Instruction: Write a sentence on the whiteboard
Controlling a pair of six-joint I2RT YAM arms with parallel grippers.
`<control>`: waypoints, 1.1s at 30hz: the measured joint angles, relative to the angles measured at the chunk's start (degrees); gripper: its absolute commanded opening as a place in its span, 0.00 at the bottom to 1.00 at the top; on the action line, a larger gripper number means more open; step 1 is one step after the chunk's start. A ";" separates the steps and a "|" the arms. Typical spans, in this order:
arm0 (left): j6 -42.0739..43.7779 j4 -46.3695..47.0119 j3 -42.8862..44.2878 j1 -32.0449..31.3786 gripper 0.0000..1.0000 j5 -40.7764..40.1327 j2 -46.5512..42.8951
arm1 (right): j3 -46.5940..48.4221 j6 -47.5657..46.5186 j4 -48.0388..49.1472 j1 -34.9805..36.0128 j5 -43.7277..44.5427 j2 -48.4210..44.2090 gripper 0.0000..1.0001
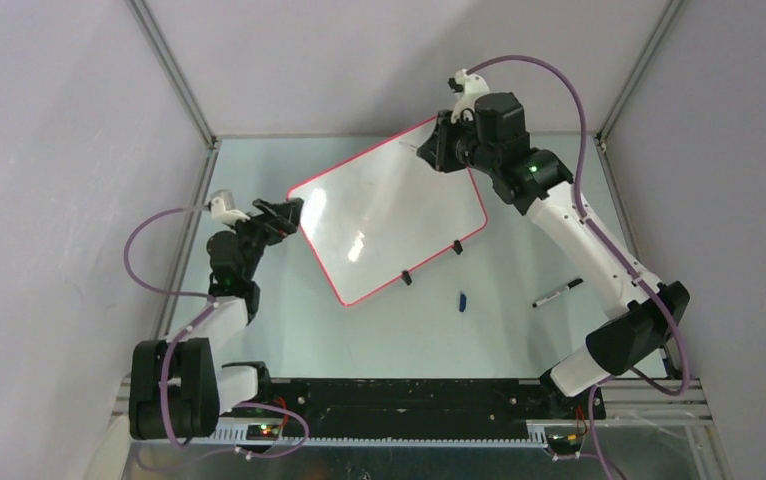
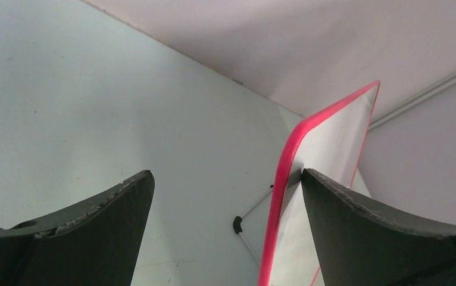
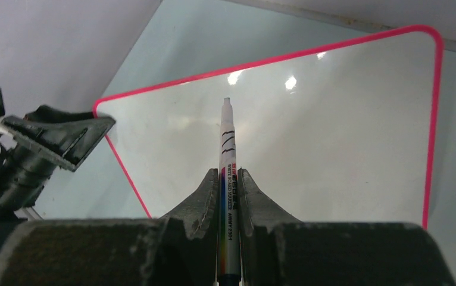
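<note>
right jaws clamp my marker (image 3: 228, 149), tip pointing ten o'clock at the whiteboard (image 3: 333, 155); left jaws gape astride its nine o'clock corner.

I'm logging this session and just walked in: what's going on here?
The right gripper is shut on a marker, tip aimed at the whiteboard, which is blank. The left gripper is open, straddling the board's rim. A blue cap and a second marker lie on the table.
</note>
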 measured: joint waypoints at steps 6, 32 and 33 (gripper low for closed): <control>2.49 -1.07 3.37 -0.02 0.99 3.15 2.21 | -2.03 -2.32 1.70 1.03 -3.61 0.31 0.00; -1.07 -1.25 11.32 3.15 0.86 22.27 3.23 | -3.39 -3.52 8.17 6.12 -11.52 5.09 0.00; -1.09 -0.87 10.84 3.10 0.84 22.23 3.23 | -2.56 -3.87 7.93 6.69 -11.26 6.01 0.00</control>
